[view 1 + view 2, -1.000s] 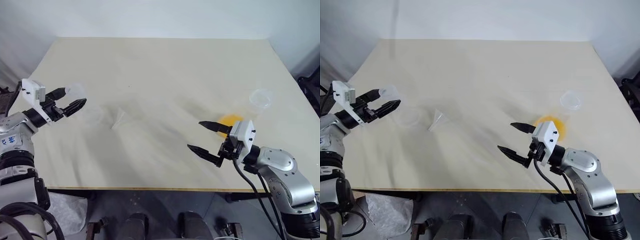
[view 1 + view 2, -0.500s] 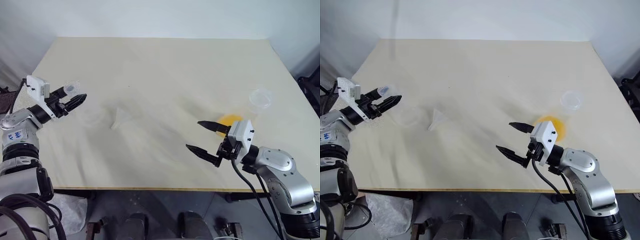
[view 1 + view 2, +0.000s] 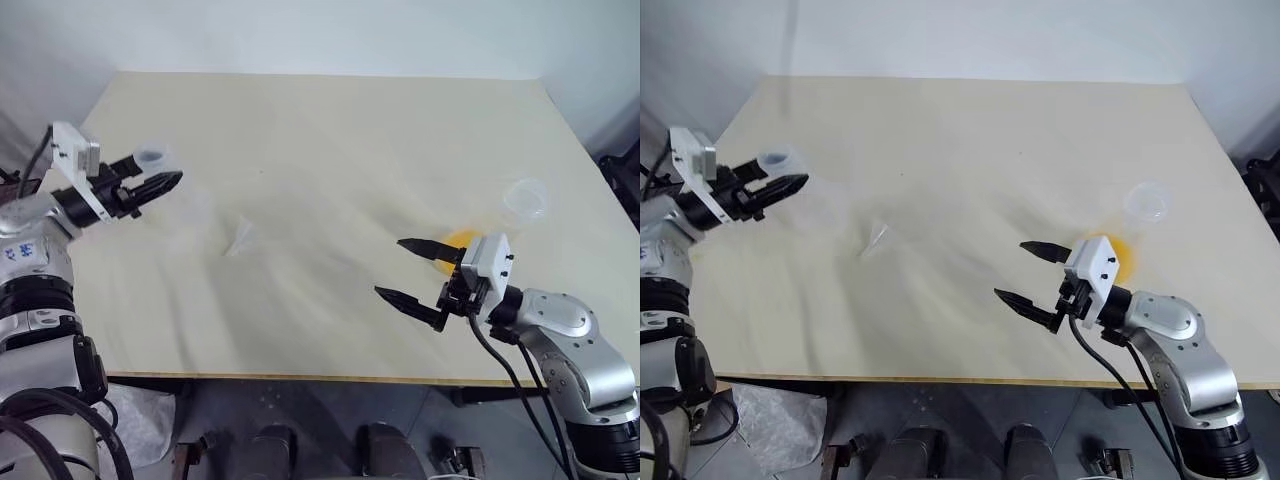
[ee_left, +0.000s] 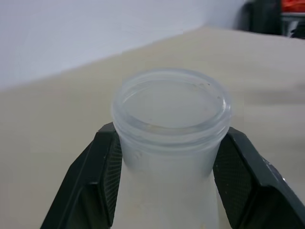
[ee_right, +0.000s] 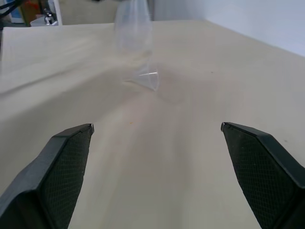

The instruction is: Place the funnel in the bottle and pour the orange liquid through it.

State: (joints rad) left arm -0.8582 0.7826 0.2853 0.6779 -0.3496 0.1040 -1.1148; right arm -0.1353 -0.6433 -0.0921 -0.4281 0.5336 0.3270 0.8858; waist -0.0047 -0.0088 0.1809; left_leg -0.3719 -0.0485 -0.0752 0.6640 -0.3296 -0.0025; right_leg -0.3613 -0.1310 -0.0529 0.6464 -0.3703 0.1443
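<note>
Our left gripper (image 3: 165, 183) is clamped on the bottle (image 4: 170, 138) at its neck; the funnel (image 3: 240, 239) lies on the table (image 3: 330, 130) well to its right. Our right gripper (image 3: 412, 271) hangs wide open, empty, orange liquid (image 3: 462, 240) just behind it. We judge the bottle needs setting down near the funnel next.

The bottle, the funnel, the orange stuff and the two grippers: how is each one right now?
bottle: upright, mouth open, no funnel in it, gripped at the neck.
left gripper: shut on the bottle's neck.
funnel: lying on its side on the table, not held.
orange liquid: a shallow amount in the larger flask, which stands upright, not yet poured.
right gripper: open wide, holding nothing.
</note>
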